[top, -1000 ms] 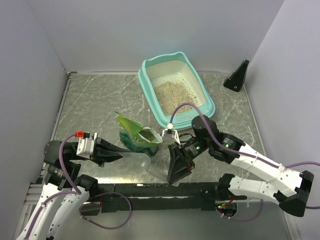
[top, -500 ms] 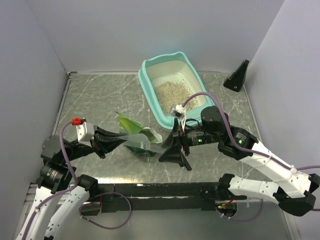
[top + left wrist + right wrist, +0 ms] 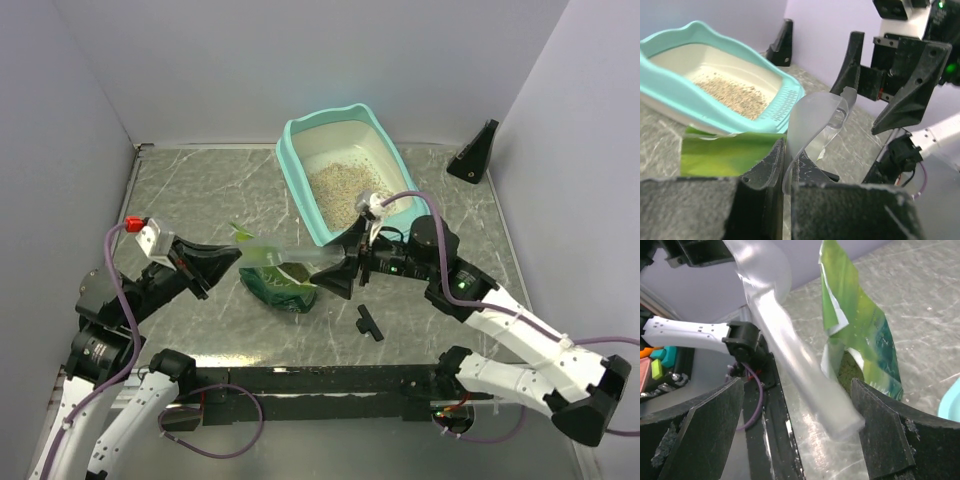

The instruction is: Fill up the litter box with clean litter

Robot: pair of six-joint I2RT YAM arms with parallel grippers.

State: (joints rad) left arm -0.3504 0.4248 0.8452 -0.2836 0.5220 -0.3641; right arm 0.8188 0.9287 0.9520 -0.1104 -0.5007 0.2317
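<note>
The teal-rimmed litter box (image 3: 300, 175) stands at the back of the table, with clean litter (image 3: 342, 185) covering part of its cream pan; the left wrist view shows the box (image 3: 715, 112) and litter (image 3: 727, 90) too. My left gripper (image 3: 225, 257) is shut on the bowl edge of a clear plastic scoop (image 3: 285, 255), held level above the table. The scoop's handle (image 3: 805, 385) reaches between the fingers of my right gripper (image 3: 795, 435), which stands open without touching it. Under the scoop sits an open green bag (image 3: 280, 288).
A small black piece (image 3: 368, 322) lies on the table in front of the right gripper. A black wedge-shaped stand (image 3: 475, 152) sits at the back right corner. Purple-grey walls close the table on three sides.
My right gripper has opened wide and moved up and back toward the box. The left arm has lifted the scoop higher and level. The small black piece now shows on the table.
</note>
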